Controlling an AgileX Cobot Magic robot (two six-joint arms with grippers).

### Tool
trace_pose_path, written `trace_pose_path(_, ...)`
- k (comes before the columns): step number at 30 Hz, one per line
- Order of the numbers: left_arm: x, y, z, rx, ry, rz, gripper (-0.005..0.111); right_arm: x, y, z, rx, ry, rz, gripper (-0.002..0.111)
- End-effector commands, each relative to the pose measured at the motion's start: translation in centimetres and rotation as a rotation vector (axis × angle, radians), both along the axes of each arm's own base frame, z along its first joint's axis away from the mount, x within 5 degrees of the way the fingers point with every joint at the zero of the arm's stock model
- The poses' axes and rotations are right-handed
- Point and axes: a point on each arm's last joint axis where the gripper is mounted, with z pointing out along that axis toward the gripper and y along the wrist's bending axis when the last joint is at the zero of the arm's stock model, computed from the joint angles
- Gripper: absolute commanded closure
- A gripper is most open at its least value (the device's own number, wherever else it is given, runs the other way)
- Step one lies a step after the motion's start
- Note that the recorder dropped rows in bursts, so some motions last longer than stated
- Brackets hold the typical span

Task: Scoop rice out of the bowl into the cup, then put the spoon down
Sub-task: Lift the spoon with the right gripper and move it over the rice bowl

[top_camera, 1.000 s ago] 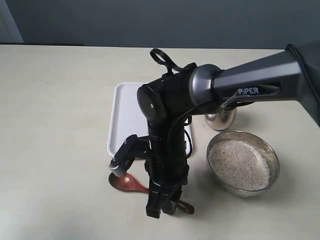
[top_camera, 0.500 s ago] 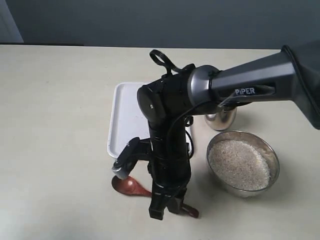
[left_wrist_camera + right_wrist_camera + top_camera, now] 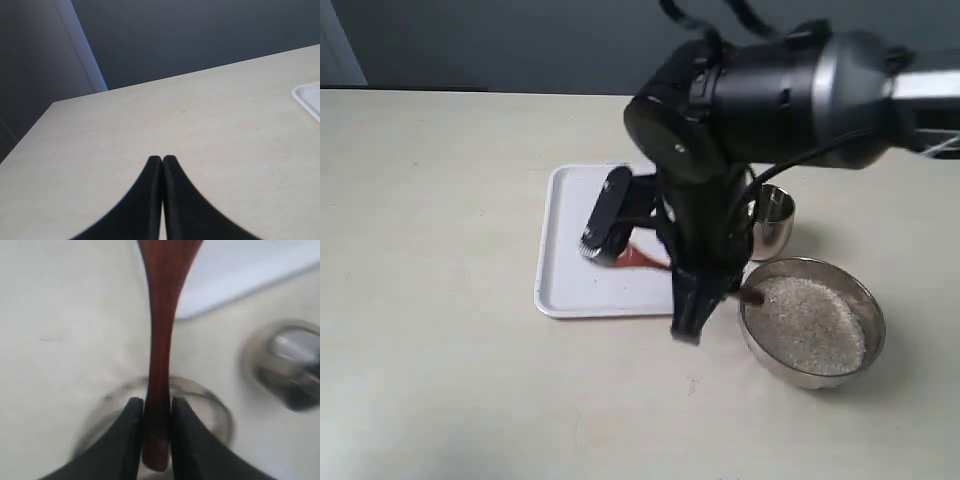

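Note:
My right gripper (image 3: 728,288) (image 3: 157,412) is shut on the dark reddish-brown spoon (image 3: 636,257) (image 3: 161,335), close to the end of its handle. The spoon hangs in the air. Its oval end is over the white tray (image 3: 565,270), and its handle tip reaches the left rim of the steel bowl (image 3: 872,322) (image 3: 220,407). White rice (image 3: 810,322) fills that bowl. Just behind the bowl stands the small steel cup (image 3: 775,220) (image 3: 285,365). My left gripper (image 3: 162,161) is shut and holds nothing, well above bare table; the exterior view does not show it.
The white tray (image 3: 240,270) lies left of the cup and bowl, and its corner (image 3: 310,97) also shows in the left wrist view. My right arm's bulky dark links (image 3: 770,90) hang over the tray's right side. A grey wall runs behind the table.
My right gripper has lifted the spoon off the table in front of the tray. It has carried it back and to the right, over the tray and the bowl's rim.

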Motion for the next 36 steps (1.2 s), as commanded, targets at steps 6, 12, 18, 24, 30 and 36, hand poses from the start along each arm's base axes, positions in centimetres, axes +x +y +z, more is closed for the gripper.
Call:
trace_pose_path(6,0.0,0.0,0.2,-0.012,-0.020,-0.001,0.106,0.8,-3.3,6.9,-0.032,-0.339,0.019,0.108)
trace_pose_path(12,0.0,0.0,0.2,-0.012,-0.020,-0.001,0.106,0.3,-3.9,8.2,0.012,-0.350,0.007,0.108)
trace_pose_path(18,0.0,0.0,0.2,-0.012,-0.020,-0.001,0.106,0.6,-4.4,8.8,-0.003,-0.396,0.016,0.109)
trace_pose_path(24,0.0,0.0,0.2,-0.012,-0.020,-0.001,0.106,0.9,-8.7,6.4,-0.150,-0.372,-0.003,0.109)
trace_pose_path(30,0.0,0.0,0.2,-0.012,-0.020,-0.001,0.106,-1.7,-14.2,3.6,-0.334,-0.378,0.059,0.109)
trace_pose_path(36,0.0,0.0,0.2,-0.012,-0.020,-0.001,0.106,-2.2,-16.0,0.5,-0.533,-0.370,0.179,0.109)
